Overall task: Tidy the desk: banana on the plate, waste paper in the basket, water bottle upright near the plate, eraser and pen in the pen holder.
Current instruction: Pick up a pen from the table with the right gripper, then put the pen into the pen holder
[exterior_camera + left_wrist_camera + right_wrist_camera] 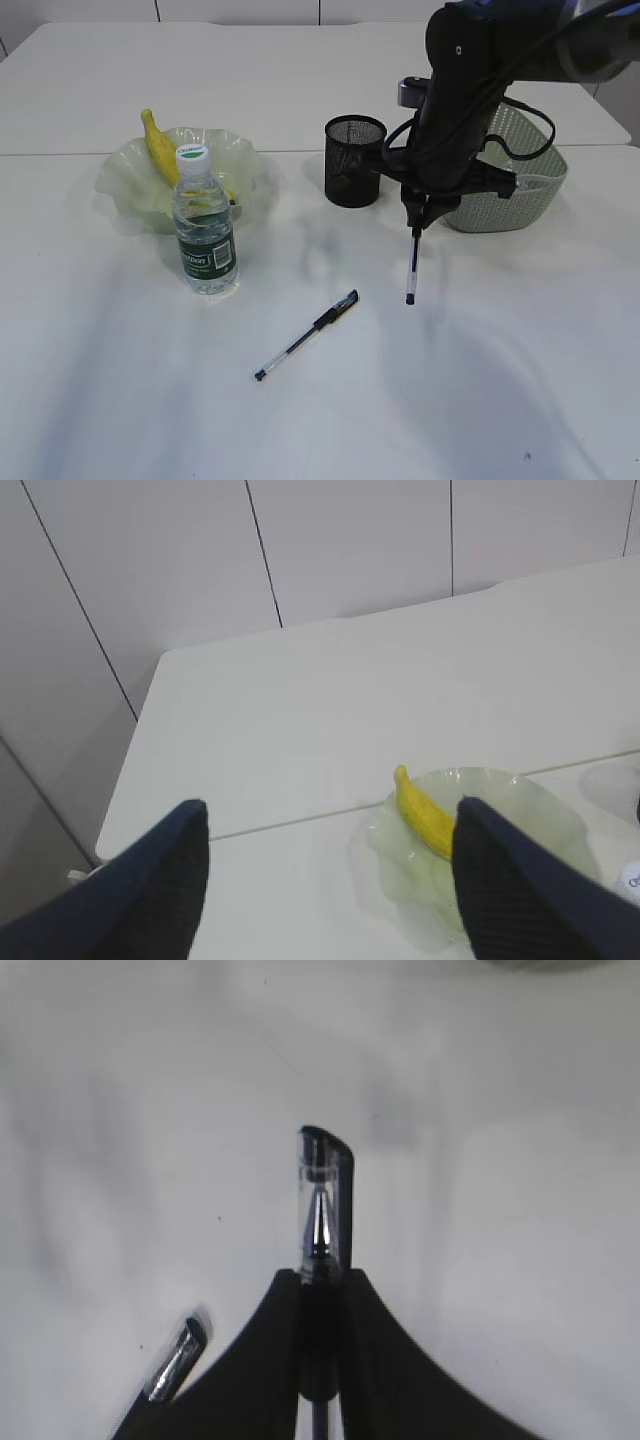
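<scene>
Pen (411, 268) hangs vertical, clamped in right tool (417, 232), lifted off bench (480, 380) so it can drop into holder (354, 160) up-left of tool. Second pen (306, 336) lies below-left. Left tool (330, 880) apart, empty, idle high up, short of plate (520, 810) with banana (425, 813).

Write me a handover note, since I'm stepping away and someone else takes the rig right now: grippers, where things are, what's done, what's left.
Right gripper: shut on a pen, hanging vertically above the table, right of the pen holder.
Left gripper: open, empty, raised well away from the plate.
Done: banana on the plate; water bottle upright beside it.
Left: drop the held pen into the holder; then the second pen lying on the table.
Eraser and waste paper not visible; basket contents unclear.
</scene>
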Action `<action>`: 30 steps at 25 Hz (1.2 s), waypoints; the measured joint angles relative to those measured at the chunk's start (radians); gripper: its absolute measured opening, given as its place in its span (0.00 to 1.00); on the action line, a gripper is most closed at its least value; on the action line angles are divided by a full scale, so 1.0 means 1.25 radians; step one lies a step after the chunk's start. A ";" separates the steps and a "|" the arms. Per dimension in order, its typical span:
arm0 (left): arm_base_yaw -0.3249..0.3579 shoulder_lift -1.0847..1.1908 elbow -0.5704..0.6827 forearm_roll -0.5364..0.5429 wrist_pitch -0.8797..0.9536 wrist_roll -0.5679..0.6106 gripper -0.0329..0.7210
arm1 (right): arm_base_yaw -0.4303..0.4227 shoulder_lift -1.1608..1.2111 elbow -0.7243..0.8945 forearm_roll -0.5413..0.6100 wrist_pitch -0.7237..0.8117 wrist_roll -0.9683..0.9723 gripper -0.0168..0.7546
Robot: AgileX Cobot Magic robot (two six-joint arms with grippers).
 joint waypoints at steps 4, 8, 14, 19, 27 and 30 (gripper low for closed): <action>0.000 0.000 0.000 0.000 0.019 0.000 0.76 | 0.000 0.001 -0.021 -0.033 -0.029 0.000 0.10; 0.000 0.000 0.000 0.000 0.040 0.000 0.76 | 0.000 0.002 -0.027 -0.073 -0.100 -0.001 0.10; 0.000 0.000 0.000 0.000 0.050 0.000 0.76 | 0.000 0.006 -0.027 -0.186 -0.235 -0.002 0.10; 0.000 0.000 0.000 0.000 0.052 0.000 0.76 | 0.000 0.007 -0.027 -0.282 -0.368 -0.002 0.10; 0.000 0.000 0.000 0.000 0.053 0.000 0.76 | 0.000 0.010 -0.027 -0.355 -0.532 -0.002 0.10; 0.000 0.000 0.000 0.000 0.053 0.000 0.76 | 0.000 0.012 -0.027 -0.406 -0.590 0.000 0.10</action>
